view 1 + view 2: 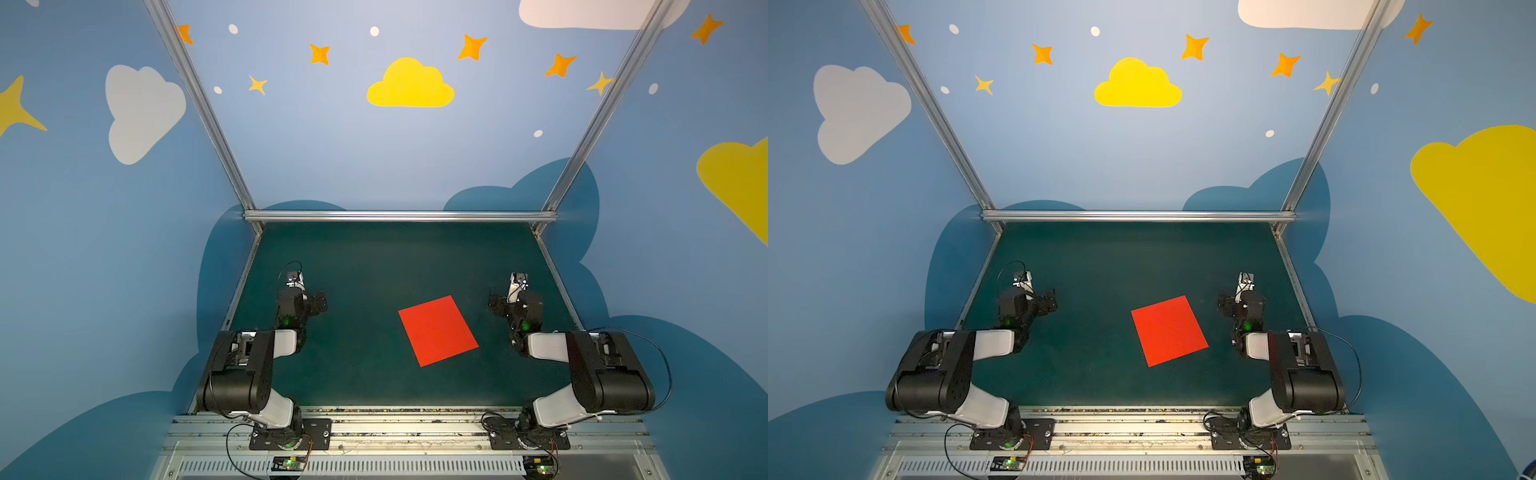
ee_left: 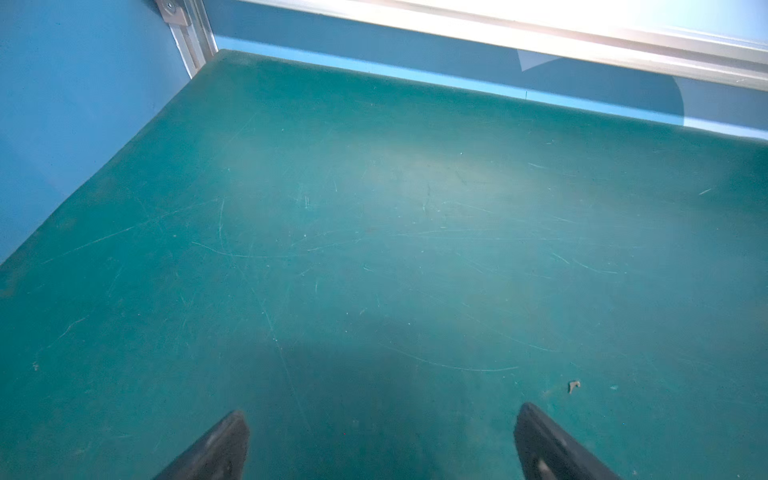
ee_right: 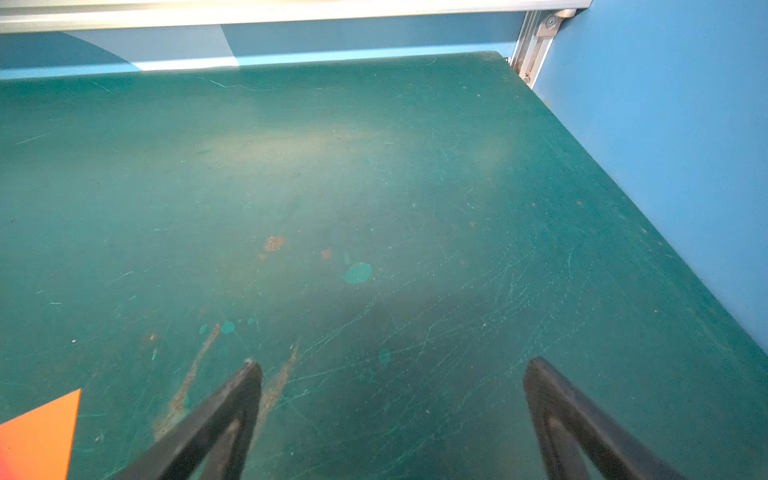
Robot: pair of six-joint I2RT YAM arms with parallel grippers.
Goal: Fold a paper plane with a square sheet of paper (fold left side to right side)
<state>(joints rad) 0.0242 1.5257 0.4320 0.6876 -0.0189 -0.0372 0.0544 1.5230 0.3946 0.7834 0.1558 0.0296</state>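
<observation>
Square sheet of paper (image 1: 438, 331) flat (seemingly unfolded) on green table (image 1: 374, 257); left gripper (image 2: 382, 412), right gripper (image 3: 394, 365) both spread wide.

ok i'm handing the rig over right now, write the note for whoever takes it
Hands: the left hand is open and empty, over bare table on the left side. The right hand is open and empty, close to the paper but not touching it.
Things: the square sheet of paper lies flat on the table, right of the middle, turned askew to the table edges and nearer the right hand.
Done: nothing; no crease shows in both top views.
Left: every fold, starting with the left side over to the right side.
</observation>
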